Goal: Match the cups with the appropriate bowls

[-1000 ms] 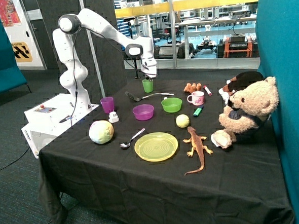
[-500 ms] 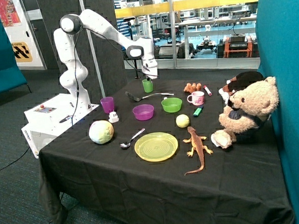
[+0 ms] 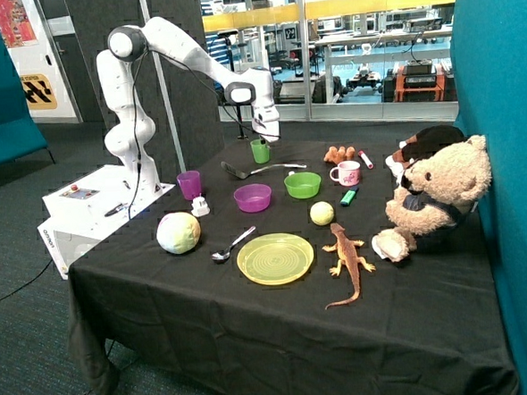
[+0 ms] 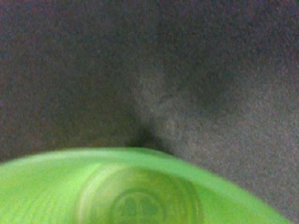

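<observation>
The green cup (image 3: 260, 151) stands near the far edge of the black table, behind the purple bowl (image 3: 253, 197) and the green bowl (image 3: 302, 185). My gripper (image 3: 267, 136) is right over the green cup, at its rim. The wrist view looks down into the cup's mouth (image 4: 140, 191), with black cloth beyond it. The purple cup (image 3: 189, 184) stands apart, beside the purple bowl on the side towards the robot's base. Both bowls look empty.
A dark spatula (image 3: 244, 172) lies between the green cup and the bowls. A pink-and-white mug (image 3: 345, 173), a green marker (image 3: 348, 196), a yellow ball (image 3: 322, 213), a toy lizard (image 3: 346, 257) and a teddy bear (image 3: 438, 196) are nearby. A yellow plate (image 3: 275, 258), a spoon (image 3: 232, 244) and a pale ball (image 3: 178, 232) lie in front.
The gripper and wrist have shifted very slightly over the green cup. The cup and everything else on the table stay where they were.
</observation>
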### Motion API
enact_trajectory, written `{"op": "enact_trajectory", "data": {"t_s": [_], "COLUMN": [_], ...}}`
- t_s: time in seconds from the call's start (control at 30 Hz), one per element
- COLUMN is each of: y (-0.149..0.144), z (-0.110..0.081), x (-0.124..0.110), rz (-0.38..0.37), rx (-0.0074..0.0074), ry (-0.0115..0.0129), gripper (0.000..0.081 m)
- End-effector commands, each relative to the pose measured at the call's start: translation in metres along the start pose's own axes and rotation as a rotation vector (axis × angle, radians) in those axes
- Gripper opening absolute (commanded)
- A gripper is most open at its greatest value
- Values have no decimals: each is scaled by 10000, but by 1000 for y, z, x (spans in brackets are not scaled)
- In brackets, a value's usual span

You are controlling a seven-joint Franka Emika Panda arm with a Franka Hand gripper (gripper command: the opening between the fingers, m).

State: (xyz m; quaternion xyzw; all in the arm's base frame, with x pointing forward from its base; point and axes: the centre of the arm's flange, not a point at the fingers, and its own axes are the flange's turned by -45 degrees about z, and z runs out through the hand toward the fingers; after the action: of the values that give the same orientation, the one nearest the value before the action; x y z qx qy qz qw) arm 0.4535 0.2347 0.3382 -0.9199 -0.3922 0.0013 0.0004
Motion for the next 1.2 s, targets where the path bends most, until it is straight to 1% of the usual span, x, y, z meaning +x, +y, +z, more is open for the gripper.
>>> {"op": "enact_trajectory", "data": {"t_s": [0.0, 0.07, 0.3, 0.37, 0.4, 0.47, 0.5, 0.53, 0.57, 0.67, 0.93, 1.17], "y": [-4, -6, -13, -13, -13, -13, -12, -11, -10, -8, -1, 2], "z": [4, 4, 5, 5, 4, 3, 3, 2, 2, 0, -3, -1], "x": [-7, -8, -10, -10, -10, -10, -9, -9, -9, -9, -10, -15], "rz": [-22, -47, -98, -95, -74, -17, 27, 44, 54, 95, 161, 223], "rx": [-18, -18, -18, -18, -18, -18, -18, -18, -18, -18, -18, -18], "ry": [21, 21, 21, 21, 21, 21, 21, 21, 21, 21, 22, 22], "gripper": [420, 427, 409, 374, 322, 133, 67, 33, 17, 2, 0, 0]}}
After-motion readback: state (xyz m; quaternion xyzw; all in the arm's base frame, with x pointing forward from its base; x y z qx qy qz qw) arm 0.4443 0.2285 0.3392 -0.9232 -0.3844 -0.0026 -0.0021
